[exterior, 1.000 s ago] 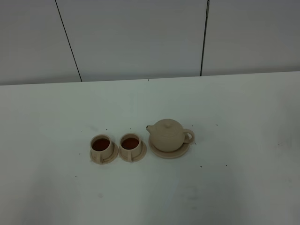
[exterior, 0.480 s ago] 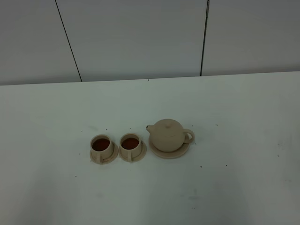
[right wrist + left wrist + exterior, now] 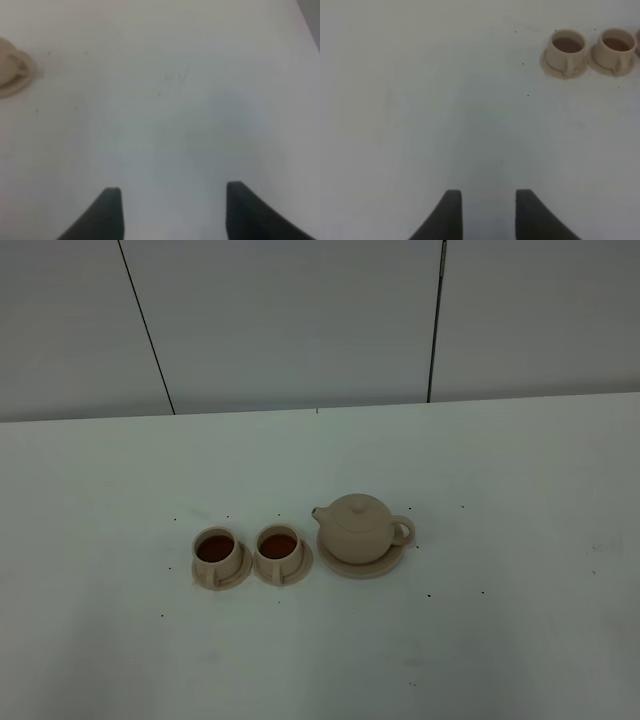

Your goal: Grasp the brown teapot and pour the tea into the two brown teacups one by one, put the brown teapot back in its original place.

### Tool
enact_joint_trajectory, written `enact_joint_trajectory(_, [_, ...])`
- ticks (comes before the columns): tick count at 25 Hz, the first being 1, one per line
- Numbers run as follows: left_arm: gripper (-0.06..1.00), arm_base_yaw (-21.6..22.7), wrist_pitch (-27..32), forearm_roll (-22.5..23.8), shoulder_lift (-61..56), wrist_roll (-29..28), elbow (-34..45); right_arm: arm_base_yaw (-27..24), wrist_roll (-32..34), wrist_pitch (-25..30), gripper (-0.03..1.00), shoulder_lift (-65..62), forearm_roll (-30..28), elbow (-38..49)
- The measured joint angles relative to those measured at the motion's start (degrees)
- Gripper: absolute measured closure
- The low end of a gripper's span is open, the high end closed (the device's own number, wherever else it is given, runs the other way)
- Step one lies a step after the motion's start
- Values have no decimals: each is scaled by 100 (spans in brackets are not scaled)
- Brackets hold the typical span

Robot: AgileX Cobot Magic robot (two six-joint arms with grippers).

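Teapot (image 3: 358,527) sits upright on its wide saucer (image 3: 385,565) near the middle of the white tabletop (image 3: 520,470), lid on, spout pointing toward the cups and loop handle on the opposite side. You can see the two teacups side by side just beside it, each on its own small saucer: the left cup (image 3: 215,549) and the right cup (image 3: 278,545), both holding dark brown tea. The cups' saucers sit very close to each other, and the right cup's saucer lies just beside the wide saucer; whether the rims touch you cannot tell from the high view.

Neither arm appears in the high view. From the left wrist you see the left gripper (image 3: 485,212) over bare tabletop, its two dark fingers parted by a narrow gap with nothing between them; both cups (image 3: 567,47) (image 3: 616,48) show in that view, well apart from the jaws, handles facing the camera. From the right wrist you see the right gripper (image 3: 172,212) also over bare tabletop, jaws spread wide and empty. In that blurred view only a tan edge of the teapot's saucer and handle (image 3: 12,70) shows at the frame border, well apart from the fingers.
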Motion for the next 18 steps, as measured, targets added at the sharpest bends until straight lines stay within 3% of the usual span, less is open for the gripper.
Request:
enact_joint_trajectory(6, [62, 0, 0, 0, 0, 0, 0, 0, 335, 44, 52, -646, 0, 453])
enact_joint_trajectory(18, [62, 0, 0, 0, 0, 0, 0, 0, 485, 52, 52, -677, 0, 583])
